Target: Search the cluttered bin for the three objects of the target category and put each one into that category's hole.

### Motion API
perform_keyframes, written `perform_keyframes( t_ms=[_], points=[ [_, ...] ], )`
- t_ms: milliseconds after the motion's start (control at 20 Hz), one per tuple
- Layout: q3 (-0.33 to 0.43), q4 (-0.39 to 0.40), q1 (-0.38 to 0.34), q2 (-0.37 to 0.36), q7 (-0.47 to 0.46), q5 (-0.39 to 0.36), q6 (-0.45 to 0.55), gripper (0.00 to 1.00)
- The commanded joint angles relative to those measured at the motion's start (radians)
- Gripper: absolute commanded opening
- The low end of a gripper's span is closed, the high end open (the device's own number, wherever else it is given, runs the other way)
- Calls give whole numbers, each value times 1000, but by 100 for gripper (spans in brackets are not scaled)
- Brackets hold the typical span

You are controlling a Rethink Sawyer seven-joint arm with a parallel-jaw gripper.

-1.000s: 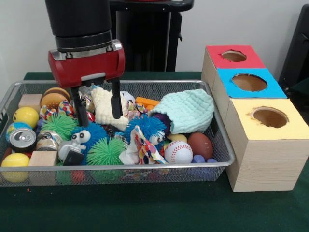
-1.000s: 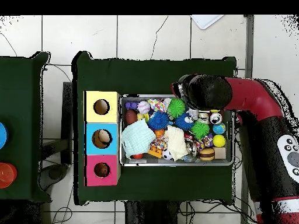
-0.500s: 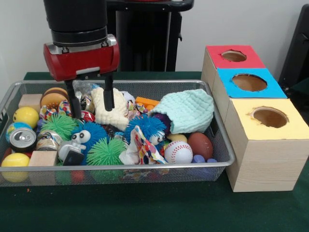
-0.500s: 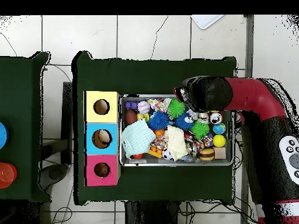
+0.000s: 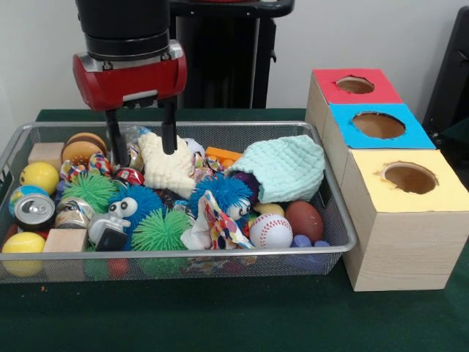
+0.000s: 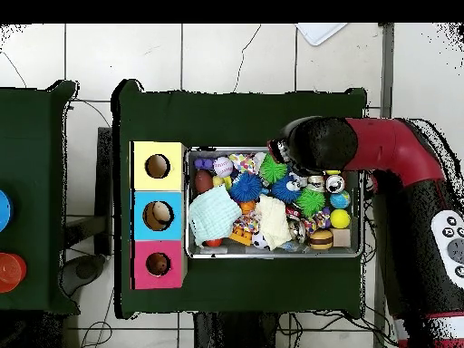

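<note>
Above the wire bin [image 5: 333, 220], the gripper [image 5: 139, 139] hangs spread and empty, its fingers straddling clutter in front of the cream plush [image 5: 167, 170], which lies farther back and lower than the tips.

Front camera close and low across the bin [image 5: 183, 253]; overhead camera high, straight down, both sharing it.

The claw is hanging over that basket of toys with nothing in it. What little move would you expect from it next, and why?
Probably a short drop straight down. The claw is open and empty, its two fingers apart above the toys at the wire basket's front, left of the middle. A cream fuzzy cloth lies farther back, and small round toys under the claw. Which item it wants, I cannot tell.
</note>
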Motion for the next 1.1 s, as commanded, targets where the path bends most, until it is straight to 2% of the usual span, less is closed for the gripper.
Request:
perform_keyframes(
  t_ms=[50,350,500,1100],
  points=[
    [-11,22,13,4,-212,-46,123,100],
    [0,75,31,-22,-138,-4,105,100],
    [2,114,40,-37,-96,3,59,100],
    [0,198,24,-53,-58,0,-38,100]
  ],
)
